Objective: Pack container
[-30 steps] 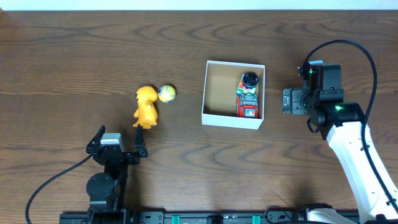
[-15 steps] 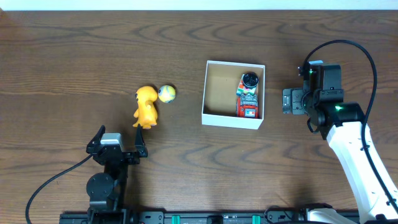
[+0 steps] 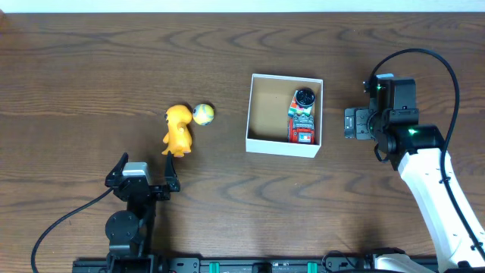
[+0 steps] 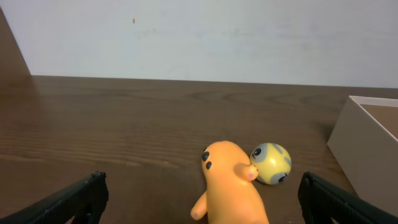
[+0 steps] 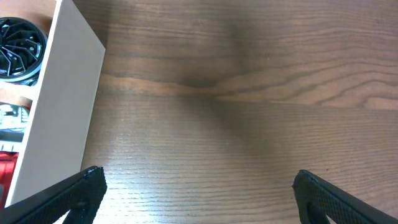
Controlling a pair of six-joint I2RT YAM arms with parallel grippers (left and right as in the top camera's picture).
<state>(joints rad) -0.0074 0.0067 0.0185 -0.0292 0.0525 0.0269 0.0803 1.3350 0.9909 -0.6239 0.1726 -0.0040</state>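
Note:
The container point(image 3: 267, 114) is a shallow white-walled box with a brown inside, at the table's middle. A red toy with a black round top point(image 3: 302, 117) lies along its right wall. An orange toy figure point(image 3: 178, 130) lies left of the box, with a small yellow-green ball point(image 3: 203, 114) touching its head. My left gripper point(image 3: 142, 177) is open and empty, just in front of the figure point(image 4: 233, 186); the ball point(image 4: 271, 163) also shows there. My right gripper point(image 3: 351, 123) is open and empty over bare table, right of the box wall point(image 5: 62, 112).
The box's white corner point(image 4: 367, 149) shows at the right of the left wrist view. A pale wall point(image 4: 199, 37) stands behind the table's far edge. A black cable point(image 3: 424, 57) loops over the right arm. Dark wood table point(image 3: 91, 68) stretches to the left.

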